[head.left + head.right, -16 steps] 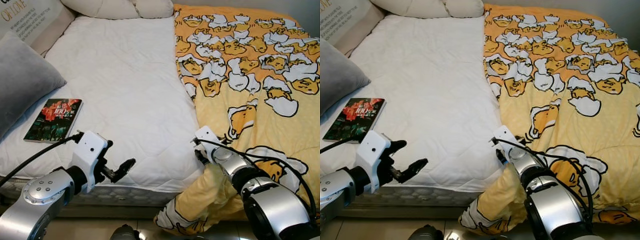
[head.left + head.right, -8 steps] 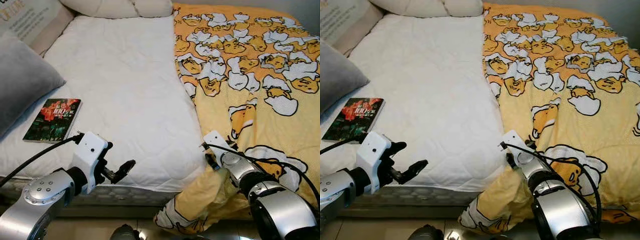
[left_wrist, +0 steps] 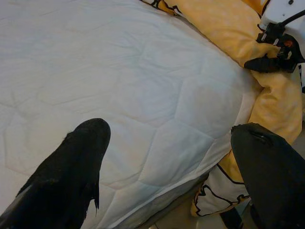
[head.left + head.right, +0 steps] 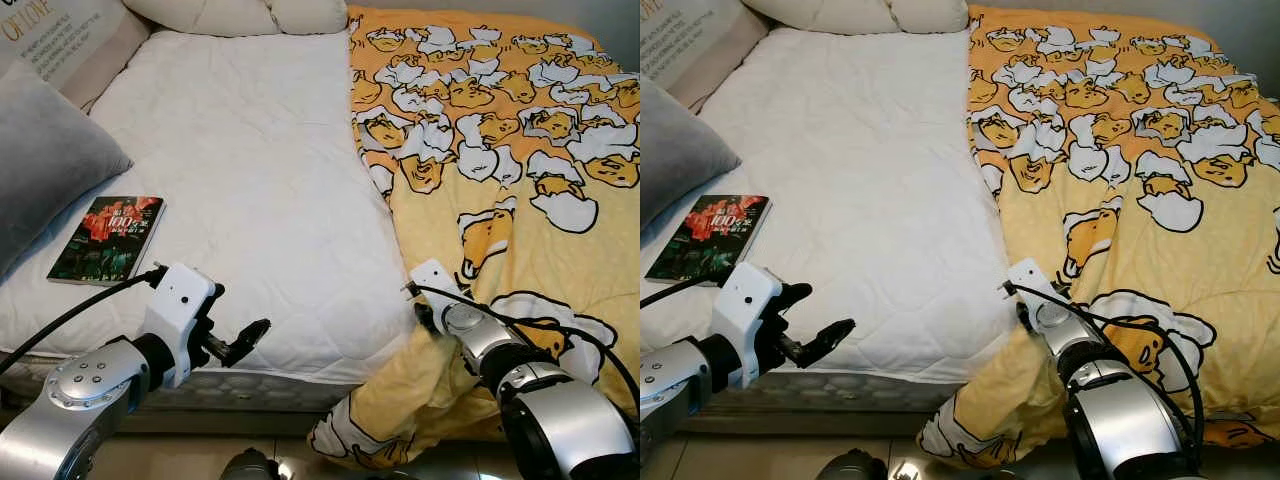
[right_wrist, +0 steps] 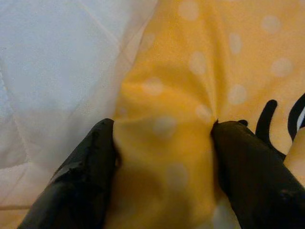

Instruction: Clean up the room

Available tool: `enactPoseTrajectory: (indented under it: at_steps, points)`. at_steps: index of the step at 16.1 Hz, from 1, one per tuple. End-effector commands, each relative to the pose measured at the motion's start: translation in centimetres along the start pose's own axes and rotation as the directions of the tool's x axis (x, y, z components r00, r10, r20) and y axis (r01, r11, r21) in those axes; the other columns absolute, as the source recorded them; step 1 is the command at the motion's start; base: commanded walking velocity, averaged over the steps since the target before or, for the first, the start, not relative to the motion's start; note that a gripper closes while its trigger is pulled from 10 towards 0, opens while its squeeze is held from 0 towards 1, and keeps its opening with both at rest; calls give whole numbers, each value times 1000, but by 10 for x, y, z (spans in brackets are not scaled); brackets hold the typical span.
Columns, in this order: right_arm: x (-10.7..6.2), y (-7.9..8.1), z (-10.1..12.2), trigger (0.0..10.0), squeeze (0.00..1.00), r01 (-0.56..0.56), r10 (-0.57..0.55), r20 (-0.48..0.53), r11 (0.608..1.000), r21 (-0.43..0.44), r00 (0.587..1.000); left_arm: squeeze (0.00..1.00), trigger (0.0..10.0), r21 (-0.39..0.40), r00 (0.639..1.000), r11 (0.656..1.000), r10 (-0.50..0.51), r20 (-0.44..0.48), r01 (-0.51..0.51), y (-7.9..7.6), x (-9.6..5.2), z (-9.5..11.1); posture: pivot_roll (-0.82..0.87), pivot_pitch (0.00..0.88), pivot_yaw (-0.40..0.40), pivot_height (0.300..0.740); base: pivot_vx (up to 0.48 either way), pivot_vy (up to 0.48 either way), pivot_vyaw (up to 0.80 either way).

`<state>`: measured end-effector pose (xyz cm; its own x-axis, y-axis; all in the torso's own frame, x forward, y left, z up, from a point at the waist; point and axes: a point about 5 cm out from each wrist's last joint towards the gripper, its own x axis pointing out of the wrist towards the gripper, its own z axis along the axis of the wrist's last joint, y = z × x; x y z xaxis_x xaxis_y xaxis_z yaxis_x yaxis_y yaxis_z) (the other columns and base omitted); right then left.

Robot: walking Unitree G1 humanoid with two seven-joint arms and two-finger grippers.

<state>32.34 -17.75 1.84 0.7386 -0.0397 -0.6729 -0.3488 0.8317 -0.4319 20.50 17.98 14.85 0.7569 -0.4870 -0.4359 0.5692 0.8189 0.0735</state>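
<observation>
A yellow cartoon-printed quilt (image 4: 500, 180) is being kept on the right half of a white quilted bed (image 4: 240, 190), with its long axis running from the foot of the bed toward the pale pillows (image 4: 250, 14) at the head, and with its near left corner spilling over the foot edge toward the floor. That corner is being straddled by the open right gripper (image 5: 162, 157): in the right wrist view a bunched fold of the yellow cloth is lying between the two black fingers (image 5: 90, 162), just beside the bare white mattress. The quilt's free inner edge is lying along the middle of the bed, so the uncovered half is lying to the left of that corner, and a pull leftward across the bed is judged to be what the spreading calls for. The left gripper (image 4: 235, 345) is being held above the foot edge of the bare mattress, its fingers spread apart and clamped on nothing; the right arm is much the nearer to the quilt. A dark-covered book (image 4: 107, 239) is lying near the left edge, next to a grey cushion (image 4: 45, 160).
</observation>
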Motion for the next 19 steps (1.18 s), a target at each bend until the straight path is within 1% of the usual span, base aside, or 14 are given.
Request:
enactPoseTrajectory:
  at_steps: [1, 9, 15, 18, 19]
  points:
    - [0, 0, -7, 0, 0, -4, 4, -10, 1000, 24, 1000, 0, 10000, 10, 1000, 1000, 4, 4, -4, 0, -2, 2, 272, 68, -13, 740, 0, 0, 0]
    - [0, 0, -7, 0, 0, -3, 3, -5, 999, 41, 1000, 0, 10000, 15, 1000, 1000, 10, 7, -11, 1, 0, 3, 275, 61, -17, 740, 0, 0, 0]
    - [0, 1, -3, 0, 0, -15, 13, 18, 996, 84, 1000, 0, 10000, 19, 999, 999, 32, 15, -32, 4, 1, 4, 277, 46, -24, 740, 0, 0, 0]
    - [0, 1, 3, 0, 0, -25, 18, 49, 989, 146, 999, 0, 10000, 22, 999, 999, 44, 18, -44, 6, 2, 4, 265, 24, -22, 740, 0, 0, 0]
    - [0, 3, 11, 0, 0, -57, 36, 98, 975, 217, 995, 0, 10000, 23, 998, 998, 56, 21, -56, 8, 3, 3, 254, 12, -18, 740, 0, 0, 0]
